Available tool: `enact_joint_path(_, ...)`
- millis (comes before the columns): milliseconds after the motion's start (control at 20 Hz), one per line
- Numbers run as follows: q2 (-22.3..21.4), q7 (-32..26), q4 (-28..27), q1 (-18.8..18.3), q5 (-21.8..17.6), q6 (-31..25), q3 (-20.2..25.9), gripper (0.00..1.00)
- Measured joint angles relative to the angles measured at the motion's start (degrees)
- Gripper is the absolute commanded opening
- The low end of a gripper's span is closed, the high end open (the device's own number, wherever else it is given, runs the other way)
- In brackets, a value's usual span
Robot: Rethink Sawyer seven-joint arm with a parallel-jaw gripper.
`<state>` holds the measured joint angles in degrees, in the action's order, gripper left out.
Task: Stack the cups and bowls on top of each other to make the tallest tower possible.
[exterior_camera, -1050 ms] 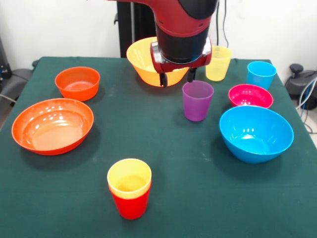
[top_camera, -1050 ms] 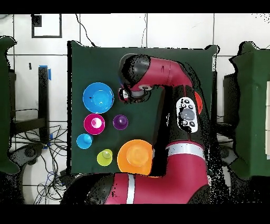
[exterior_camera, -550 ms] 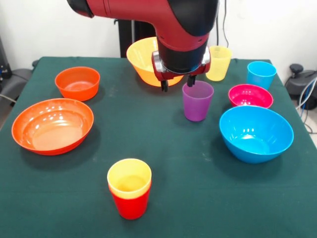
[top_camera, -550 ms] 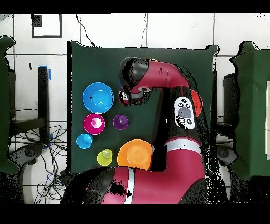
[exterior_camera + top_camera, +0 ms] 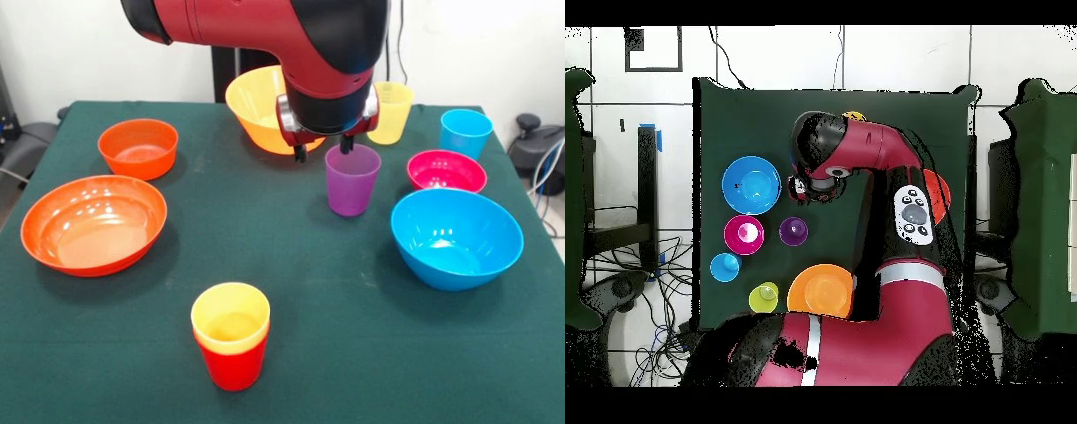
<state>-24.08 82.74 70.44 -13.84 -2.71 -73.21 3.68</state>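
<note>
The claw [image 5: 323,150] hangs with its fingers apart, holding nothing, one tip over the far-left rim of the upright purple cup [image 5: 352,179] mid-desk. That cup sits just right of and below the claw; the yellow-in-red tower [image 5: 230,335] stands well nearer.

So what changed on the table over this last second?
The gripper sank slightly in the front view, still in front of the large yellow-orange plastic bowl and by the rim of the purple plastic cup. Its open jaws now straddle that cup's far-left rim; nothing is held. The cups, bowls and the yellow cup nested in the red cup stayed put.
</note>
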Motion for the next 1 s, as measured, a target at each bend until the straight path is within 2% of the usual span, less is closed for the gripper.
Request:
enact_joint_path(350, -0.15, 0.0, 1.14, 0.0, 1.87, 0.01, -0.01, 1.0)
enact_joint_path(1000, -0.13, 0.0, 1.93, 0.04, 1.96, 1.49, -0.63, 1.0)
